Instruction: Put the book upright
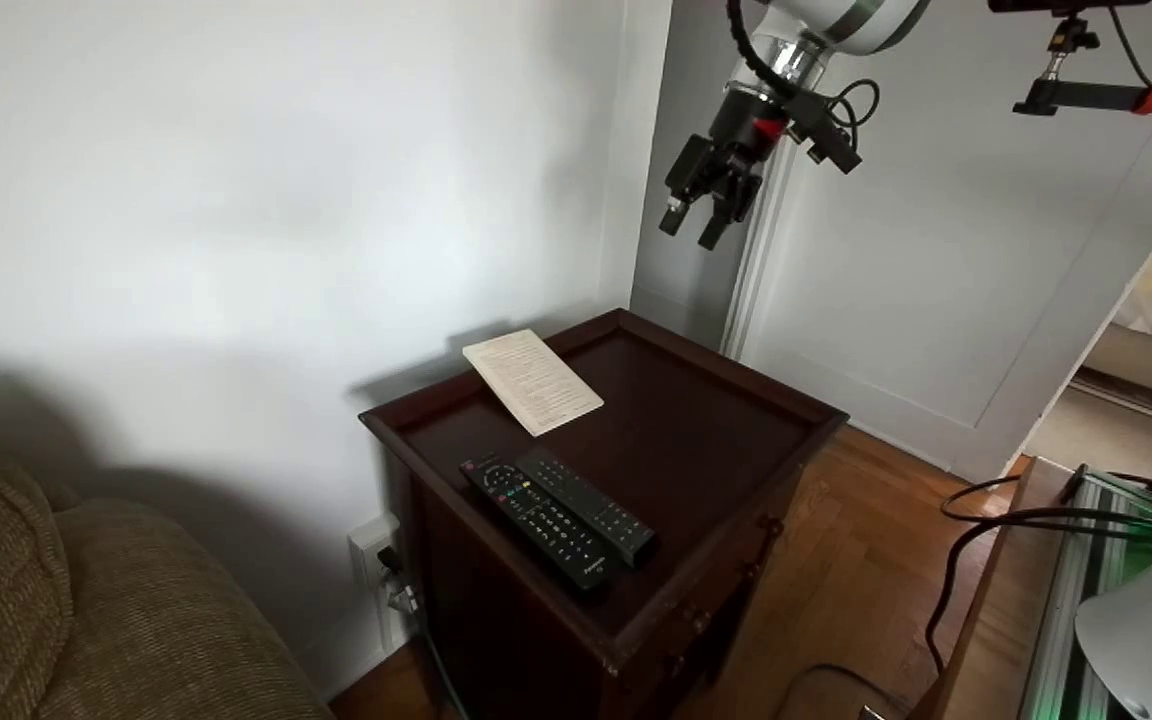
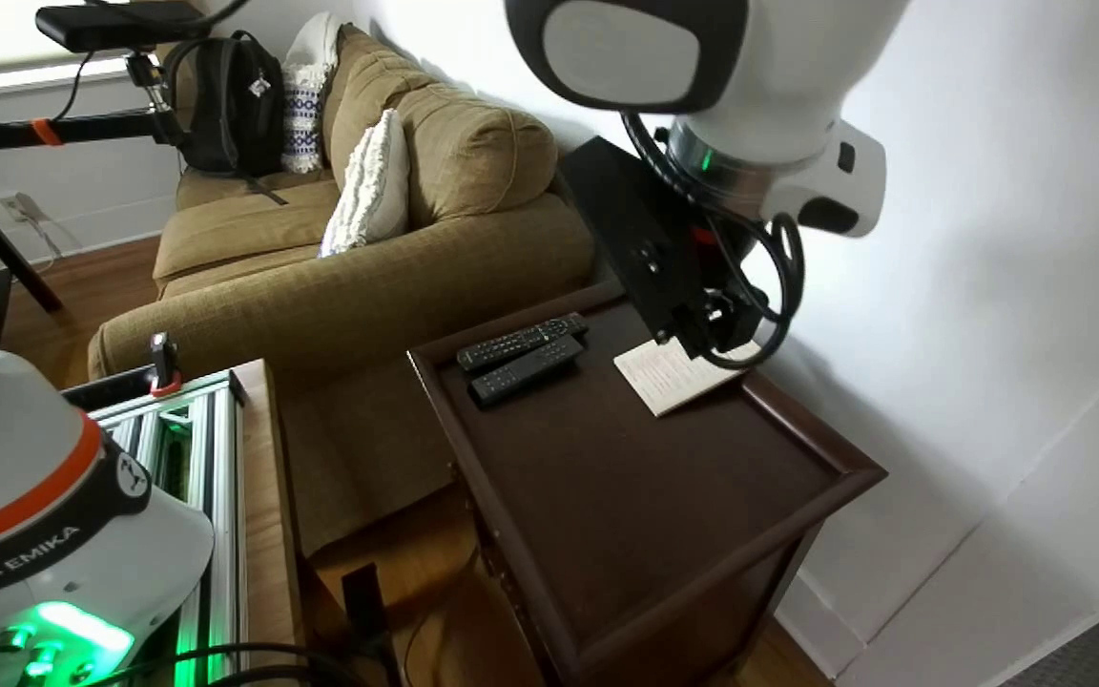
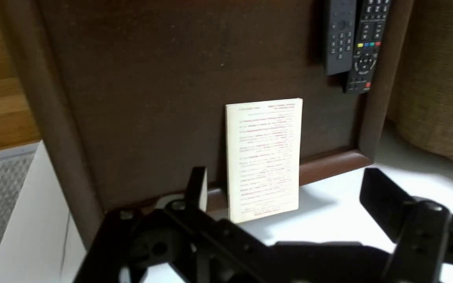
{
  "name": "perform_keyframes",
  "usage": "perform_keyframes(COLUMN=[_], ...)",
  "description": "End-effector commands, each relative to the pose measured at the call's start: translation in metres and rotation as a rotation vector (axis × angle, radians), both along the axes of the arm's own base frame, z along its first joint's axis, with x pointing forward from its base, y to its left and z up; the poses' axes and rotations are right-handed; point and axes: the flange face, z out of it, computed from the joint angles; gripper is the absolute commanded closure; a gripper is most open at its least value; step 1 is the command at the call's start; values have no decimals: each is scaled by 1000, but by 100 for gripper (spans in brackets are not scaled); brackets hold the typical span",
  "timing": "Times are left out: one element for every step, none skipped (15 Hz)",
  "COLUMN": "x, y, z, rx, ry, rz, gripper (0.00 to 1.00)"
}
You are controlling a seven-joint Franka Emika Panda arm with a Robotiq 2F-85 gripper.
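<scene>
The book (image 1: 534, 382) is thin and cream-white with printed lines on its upper face. It lies on the dark wooden cabinet top (image 1: 706, 420), slightly tilted, with one end across the raised rim on the wall side and sticking out past it. It also shows in an exterior view (image 2: 656, 377), partly covered by the wrist hardware, and in the wrist view (image 3: 265, 157). My gripper (image 1: 693, 228) is open and empty, above the cabinet and apart from the book. In the wrist view the gripper (image 3: 284, 182) has its fingers wide apart, with the book seen beyond and between them.
Two black remotes, one with coloured buttons (image 1: 546, 525) and a plainer one (image 1: 591, 508), lie side by side near the cabinet's sofa-side edge. A white wall (image 1: 266, 200) stands behind the book. A brown sofa (image 2: 349, 296) is beside the cabinet. The robot's wooden table (image 2: 268, 477) stands opposite.
</scene>
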Motion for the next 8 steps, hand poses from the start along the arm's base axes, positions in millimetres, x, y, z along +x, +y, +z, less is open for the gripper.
perform_keyframes(x=[7,12,16,19,20,27,30,34], y=[-7,-13,-18,-19,-19,-24,-28,-27], z=[-10,-20,-28,-33,-35,-44,-57,-64], rx=[23,33,36,37,38,66,80,120], ry=[29,48,59,65,67,49,61,53], rz=[-8,-15,-20,-22,-21,-32,-68,-68], gripper=[0,0,0,0,0,0,0,0])
